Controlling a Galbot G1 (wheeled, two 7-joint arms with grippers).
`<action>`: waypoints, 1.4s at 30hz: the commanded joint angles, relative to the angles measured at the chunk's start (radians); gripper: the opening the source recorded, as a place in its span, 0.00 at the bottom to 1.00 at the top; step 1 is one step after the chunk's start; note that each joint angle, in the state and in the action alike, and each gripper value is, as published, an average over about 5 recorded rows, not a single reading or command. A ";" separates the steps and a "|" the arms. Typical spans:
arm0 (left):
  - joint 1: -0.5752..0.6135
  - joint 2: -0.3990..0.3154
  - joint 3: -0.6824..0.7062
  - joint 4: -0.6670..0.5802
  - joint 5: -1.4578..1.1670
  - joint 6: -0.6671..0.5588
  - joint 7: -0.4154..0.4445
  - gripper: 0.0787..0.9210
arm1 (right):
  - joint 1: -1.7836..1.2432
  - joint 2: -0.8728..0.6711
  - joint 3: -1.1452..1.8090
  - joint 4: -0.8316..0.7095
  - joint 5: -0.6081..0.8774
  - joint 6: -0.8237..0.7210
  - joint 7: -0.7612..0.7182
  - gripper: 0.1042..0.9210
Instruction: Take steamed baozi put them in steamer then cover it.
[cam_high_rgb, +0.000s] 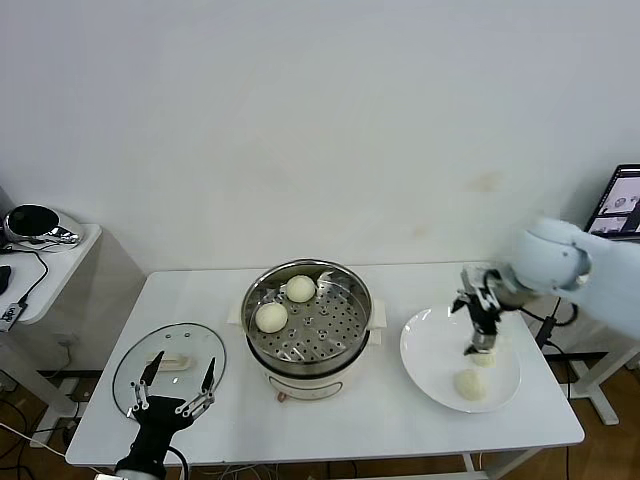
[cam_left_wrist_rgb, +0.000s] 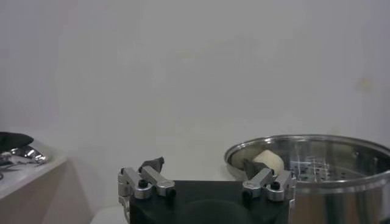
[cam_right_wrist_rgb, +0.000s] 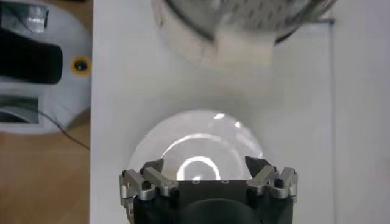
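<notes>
White tabletop (cam_high_rgb: 400, 420) carries the shiny round stainless-steel steamer (cam_high_rgb: 308, 318), two pale round steamed baozi (cam_high_rgb: 271, 317) on its perforated tray. Right of the steamer, the right gripper (cam_high_rgb: 482, 352) hangs spread over a flat white plate (cam_high_rgb: 430, 350) with two buns. Left of it, the left gripper (cam_high_rgb: 172, 390) hovers spread by the clear glass cover (cam_high_rgb: 135, 360).

A flat round white plate (cam_high_rgb: 432, 350) is set on the right part of a white rectangular table (cam_high_rgb: 350, 420). A small white side table (cam_high_rgb: 70, 262) carrying a black-and-silver device (cam_high_rgb: 35, 224) is seen at the left, and a dark screen (cam_high_rgb: 622, 200) at the far right.
</notes>
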 joint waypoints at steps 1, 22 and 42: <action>0.006 -0.007 0.001 0.003 0.009 0.002 0.000 0.88 | -0.392 -0.130 0.271 -0.014 -0.218 0.140 -0.020 0.88; 0.020 -0.027 -0.002 0.012 0.028 0.000 -0.003 0.88 | -0.614 0.086 0.418 -0.272 -0.299 0.226 0.066 0.88; 0.008 -0.020 -0.007 0.013 0.023 -0.001 -0.003 0.88 | -0.541 0.143 0.372 -0.296 -0.219 0.183 0.049 0.57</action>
